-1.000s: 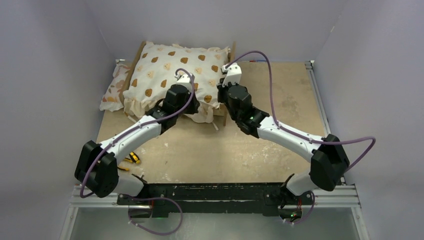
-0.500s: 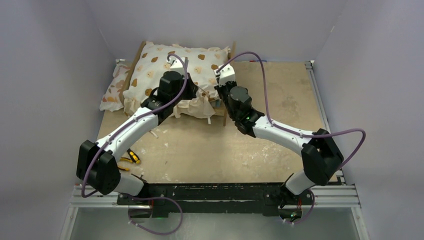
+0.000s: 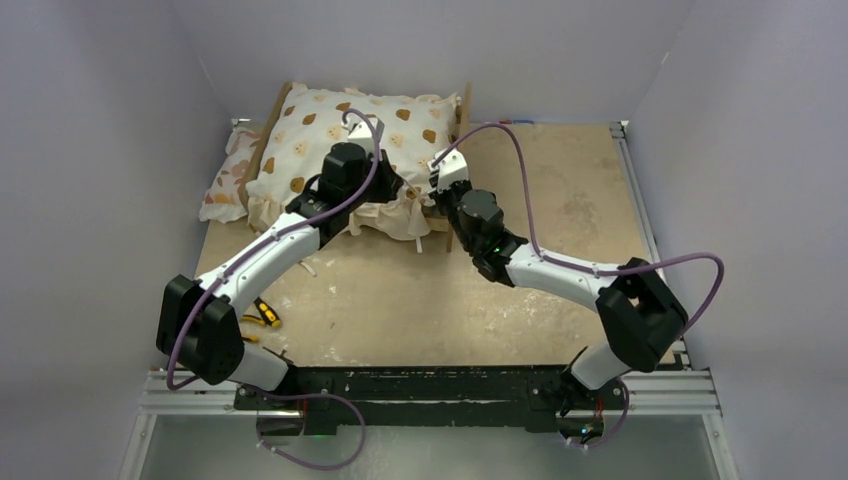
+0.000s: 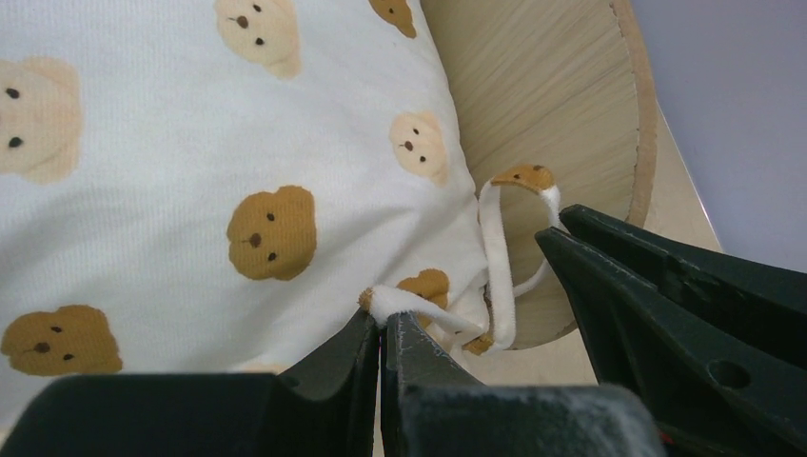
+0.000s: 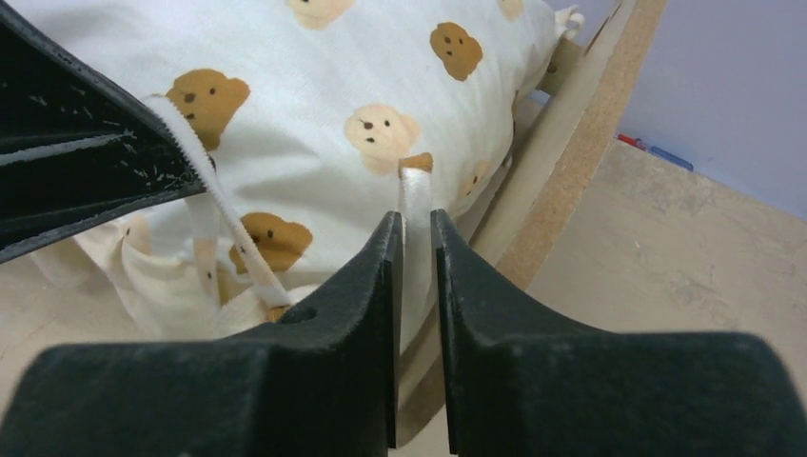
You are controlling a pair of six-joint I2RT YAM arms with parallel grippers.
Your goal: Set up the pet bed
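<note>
The pet bed (image 3: 272,118) is a light-wood frame at the back of the table. Its rounded end panel (image 4: 561,95) shows in the left wrist view and a rail (image 5: 561,152) in the right wrist view. The cream bear-print cushion (image 3: 340,130) lies in the bed and hides its base. My left gripper (image 3: 392,190) is at the cushion's near right edge, shut (image 4: 383,319) on a white tie of the cushion (image 4: 419,305). My right gripper (image 3: 437,172) is just to its right, slightly open around another white tie (image 5: 414,190) at the cushion's corner.
A small floral pillow (image 3: 228,175) lies against the bed's left side. A yellow-and-black tool (image 3: 262,316) lies on the table near the left arm. Walls close in the back and both sides. The two grippers are close together.
The right gripper moved down a little and turned at the cushion's right corner. The left wrist moved farther over the cushion. The cushion's front edge no longer drapes as low.
</note>
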